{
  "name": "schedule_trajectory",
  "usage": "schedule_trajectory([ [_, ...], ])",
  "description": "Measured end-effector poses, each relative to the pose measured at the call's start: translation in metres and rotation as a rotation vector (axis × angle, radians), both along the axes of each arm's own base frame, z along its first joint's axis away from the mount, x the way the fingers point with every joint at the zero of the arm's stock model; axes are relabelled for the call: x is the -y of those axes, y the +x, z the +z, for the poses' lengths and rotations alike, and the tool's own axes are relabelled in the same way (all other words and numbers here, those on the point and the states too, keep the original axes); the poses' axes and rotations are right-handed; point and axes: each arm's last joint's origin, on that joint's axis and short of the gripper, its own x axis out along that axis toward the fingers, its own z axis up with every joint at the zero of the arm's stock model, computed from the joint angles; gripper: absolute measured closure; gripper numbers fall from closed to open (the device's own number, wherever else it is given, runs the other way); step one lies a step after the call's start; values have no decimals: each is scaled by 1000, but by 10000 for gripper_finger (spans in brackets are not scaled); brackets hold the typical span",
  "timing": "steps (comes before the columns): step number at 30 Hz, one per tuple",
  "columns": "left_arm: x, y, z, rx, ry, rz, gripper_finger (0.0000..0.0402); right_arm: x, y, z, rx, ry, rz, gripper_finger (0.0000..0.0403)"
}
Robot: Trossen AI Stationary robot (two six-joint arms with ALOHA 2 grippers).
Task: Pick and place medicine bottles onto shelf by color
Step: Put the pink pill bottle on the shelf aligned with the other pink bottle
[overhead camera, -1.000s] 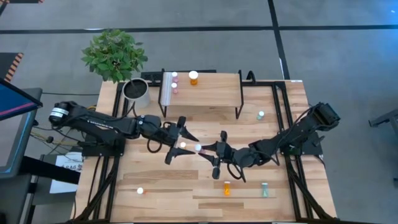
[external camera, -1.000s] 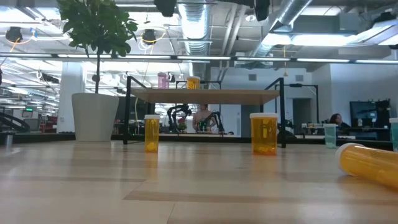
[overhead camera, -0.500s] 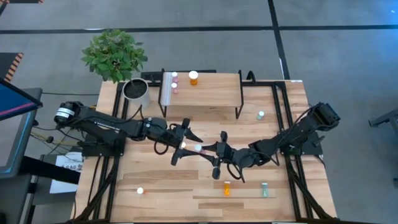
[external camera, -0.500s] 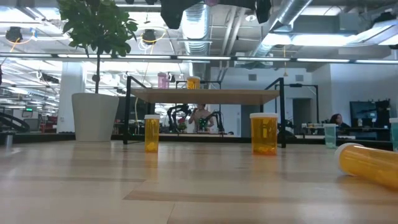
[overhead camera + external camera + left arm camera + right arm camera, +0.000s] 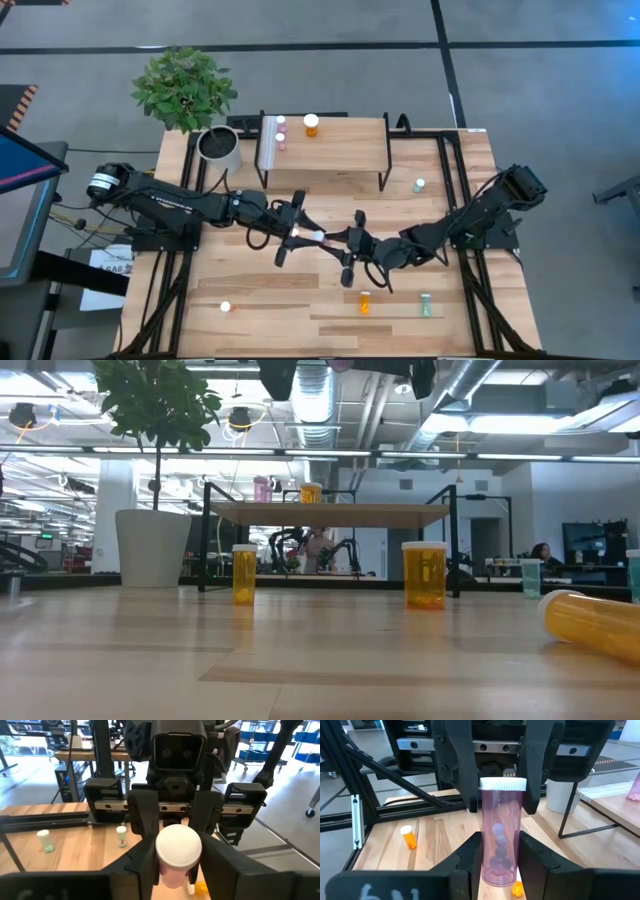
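Observation:
A clear pink medicine bottle with a white cap hangs level above the table's middle, between my two grippers. My left gripper comes from the table's left and is shut on its cap end. My right gripper comes from the right and is shut on its bottom end. The shelf stands at the far middle on its black legs. Two pink bottles and an orange one stand on its top. My left gripper pinches the white cap between its two fingers, one on each side. The fingers come level from the table's left, along the bottle's length. The bottle lies level, clear of the table. My right gripper pinches the pink body near its bottom between its two fingers. They come level from the table's right, along the bottle. The bottle sticks out forward from them, cap end away, lifted clear.
A grey-white plant pot stands left of the shelf. A green bottle stands at the right. An orange one and a green one are near the front edge, and another at the front left.
My left gripper has edged toward the right gripper and a little down. Its fingers have shut on the pink bottle's cap. The right gripper and the bottle have kept still.

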Motion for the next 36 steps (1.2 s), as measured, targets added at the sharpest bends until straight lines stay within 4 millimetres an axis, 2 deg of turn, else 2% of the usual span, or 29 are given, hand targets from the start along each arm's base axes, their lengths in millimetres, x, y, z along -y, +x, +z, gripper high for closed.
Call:
schedule_trajectory([
  [6,0,0,0,-3,-1,-7,309,-1,0,0,-1,-5,4,268],
  [13,-12,-6,1,-58,19,52,289,-4,-3,-1,-19,-38,12,197],
  [18,-31,-26,12,-118,93,217,289,1,-6,3,-30,-31,-33,164],
  [23,-64,-46,31,-276,174,555,293,0,-8,1,-55,-36,-20,165],
  [27,-87,-51,42,-395,199,667,293,5,-6,0,-64,-40,-48,172],
  [30,-96,-52,43,-421,173,626,293,7,-6,-1,-74,-27,-59,175],
  [36,-89,-54,48,-397,134,489,292,8,-6,-2,-86,-27,-63,176],
])
